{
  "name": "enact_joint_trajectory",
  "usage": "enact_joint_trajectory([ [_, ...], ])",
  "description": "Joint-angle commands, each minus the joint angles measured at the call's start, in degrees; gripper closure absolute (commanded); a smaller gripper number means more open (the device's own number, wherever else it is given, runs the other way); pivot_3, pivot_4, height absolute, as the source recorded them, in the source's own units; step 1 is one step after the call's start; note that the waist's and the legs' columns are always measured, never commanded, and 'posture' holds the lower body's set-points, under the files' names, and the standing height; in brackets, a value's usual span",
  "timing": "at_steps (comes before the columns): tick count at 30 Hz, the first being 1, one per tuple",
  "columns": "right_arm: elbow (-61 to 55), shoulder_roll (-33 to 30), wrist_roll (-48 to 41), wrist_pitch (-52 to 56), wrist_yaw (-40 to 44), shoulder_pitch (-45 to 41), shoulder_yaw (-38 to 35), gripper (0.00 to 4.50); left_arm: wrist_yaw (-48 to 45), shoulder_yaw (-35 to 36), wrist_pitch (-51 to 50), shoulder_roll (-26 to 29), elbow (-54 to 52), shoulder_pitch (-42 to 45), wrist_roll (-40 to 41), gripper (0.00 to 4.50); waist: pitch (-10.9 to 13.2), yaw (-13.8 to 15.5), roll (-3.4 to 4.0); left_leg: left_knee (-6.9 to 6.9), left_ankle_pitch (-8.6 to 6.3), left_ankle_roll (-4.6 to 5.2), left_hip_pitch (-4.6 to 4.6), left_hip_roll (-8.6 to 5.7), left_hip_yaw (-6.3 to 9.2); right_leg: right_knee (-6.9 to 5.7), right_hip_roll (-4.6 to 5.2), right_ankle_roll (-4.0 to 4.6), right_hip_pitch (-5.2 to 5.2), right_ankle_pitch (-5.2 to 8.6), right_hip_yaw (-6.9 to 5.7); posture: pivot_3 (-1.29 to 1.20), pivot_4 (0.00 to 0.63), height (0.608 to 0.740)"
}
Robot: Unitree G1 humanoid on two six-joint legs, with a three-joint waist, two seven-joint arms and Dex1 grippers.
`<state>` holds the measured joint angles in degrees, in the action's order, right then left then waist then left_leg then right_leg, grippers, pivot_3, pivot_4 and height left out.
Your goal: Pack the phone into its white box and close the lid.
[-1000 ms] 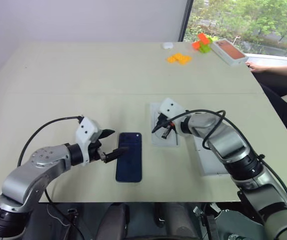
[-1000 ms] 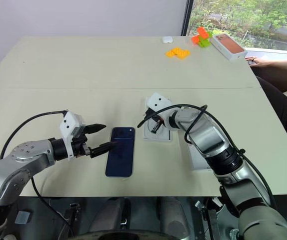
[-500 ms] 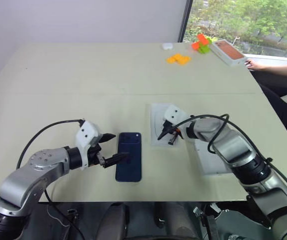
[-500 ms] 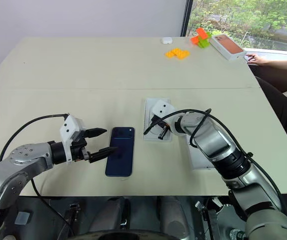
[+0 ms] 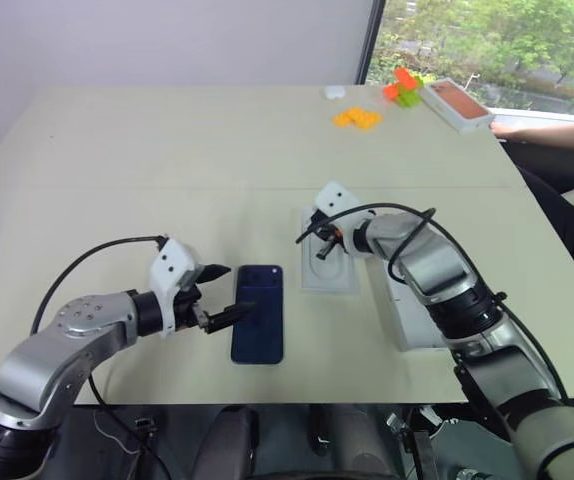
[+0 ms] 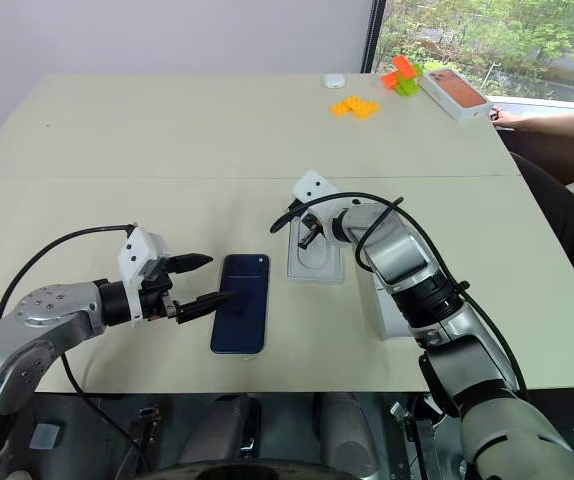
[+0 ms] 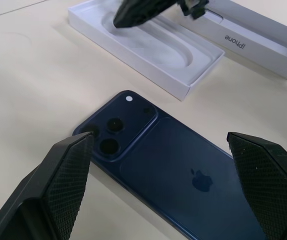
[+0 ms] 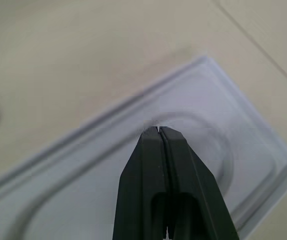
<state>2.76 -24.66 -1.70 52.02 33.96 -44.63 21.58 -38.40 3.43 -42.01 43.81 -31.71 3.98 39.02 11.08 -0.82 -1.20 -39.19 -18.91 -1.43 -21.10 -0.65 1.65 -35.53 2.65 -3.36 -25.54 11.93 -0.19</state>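
Over the white moulded insert with an oval recess (image 5: 328,264), the right gripper (image 5: 323,250) is pressed together; the left gripper (image 5: 223,293), spread, is at the slim dark navy-blue phone (image 5: 258,313), not yet grasped.

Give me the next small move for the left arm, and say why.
Probably ease the left pincer back to the left, away from the phone, still open. It is open, one finger left of the phone's camera end, the other over the phone's middle, and the phone lies flat on the table, not yet gripped. The right pincer is shut over the insert, out of the way.
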Motion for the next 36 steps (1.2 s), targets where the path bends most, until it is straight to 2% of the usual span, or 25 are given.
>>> enact_joint_trajectory([
  [1, -1.8, -0.7, 0.5, -1.3, 1.2, -0.6, -0.4, 4.46, -0.4, 2.3, 0.1, 0.4, -2.1, -1.1, 0.6, 0.0, 0.0, -0.1, 0.0, 0.01, 0.0, 0.0, 0.0, 0.02, 0.0, 0.0, -0.01, 0.0, -0.01, 0.0, 0.0, 0.0, 0.15, 0.74],
  [11, -9.3, -4.3, 0.1, 0.4, 4.7, 3.8, -0.7, 4.46, 0.1, 4.5, -0.1, 0.1, -0.6, -2.2, 0.0, 0.0, 0.0, 0.1, 0.0, -0.01, 0.0, 0.0, 0.01, 0.05, 0.01, -0.04, -0.05, 0.0, 0.0, 0.0, -0.01, 0.0, 0.15, 0.74],
  [15, -17.0, -6.5, -2.1, -6.7, 7.1, 5.7, -4.8, 4.46, 1.0, 7.8, 0.1, 0.1, 0.9, -3.3, 0.0, 0.0, 0.0, -0.1, 0.01, -0.01, 0.0, 0.0, 0.01, 0.05, 0.02, -0.05, -0.06, 0.0, -0.01, 0.0, -0.01, 0.0, 0.15, 0.74],
  [21, -30.1, -11.8, -8.6, -16.3, 15.9, 14.9, -8.2, 4.46, 2.2, 16.5, -4.5, -0.9, 2.4, -6.7, 6.4, 0.0, 0.0, 0.1, -0.01, 0.01, 0.0, 0.0, 0.02, 0.11, 0.05, -0.03, -0.09, -0.01, 0.01, 0.01, -0.04, 0.0, 0.15, 0.74],
  [27, -35.4, -13.4, -15.3, -12.7, 19.9, 20.9, -8.4, 4.46, 3.2, 20.6, -11.4, -1.4, 2.9, -11.6, 13.5, 0.0, 0.0, 0.0, -0.01, -0.04, -0.01, 0.02, 0.13, 0.08, -0.02, 0.02, -0.03, -0.01, 0.12, 0.01, -0.01, 0.0, 0.15, 0.74],
  [30, -35.8, -14.2, -15.3, -12.2, 20.0, 21.5, -7.5, 3.66, 5.9, 22.3, -17.3, -2.4, 3.8, -11.6, 20.1, 0.0, 0.0, 0.1, -0.01, -0.04, 0.0, 0.0, 0.49, 0.11, -0.01, -0.04, -0.07, 0.0, 0.39, 0.02, -0.01, 0.0, 0.15, 0.74],
  [34, -35.4, -15.5, -11.3, -16.5, 19.1, 21.7, -4.8, 1.78, 10.4, 22.6, -23.4, -3.5, 3.5, -11.6, 29.0, 0.0, 0.0, 0.0, -0.03, -0.04, 0.0, 0.0, 0.85, 0.2, 0.01, -0.04, -0.12, 0.2, 0.72, 0.16, -0.01, 0.0, 0.15, 0.74],
  [36, -34.7, -15.5, -10.0, -18.0, 19.1, 21.5, -3.4, 1.78, 13.1, 20.7, -26.2, -3.5, 3.2, -11.9, 31.0, 0.0, 0.0, 0.0, -0.02, -0.04, 0.01, -0.01, 0.85, 0.21, 0.01, -0.05, -0.15, 0.18, 0.72, 0.15, -0.01, 0.0, 0.15, 0.74],
])
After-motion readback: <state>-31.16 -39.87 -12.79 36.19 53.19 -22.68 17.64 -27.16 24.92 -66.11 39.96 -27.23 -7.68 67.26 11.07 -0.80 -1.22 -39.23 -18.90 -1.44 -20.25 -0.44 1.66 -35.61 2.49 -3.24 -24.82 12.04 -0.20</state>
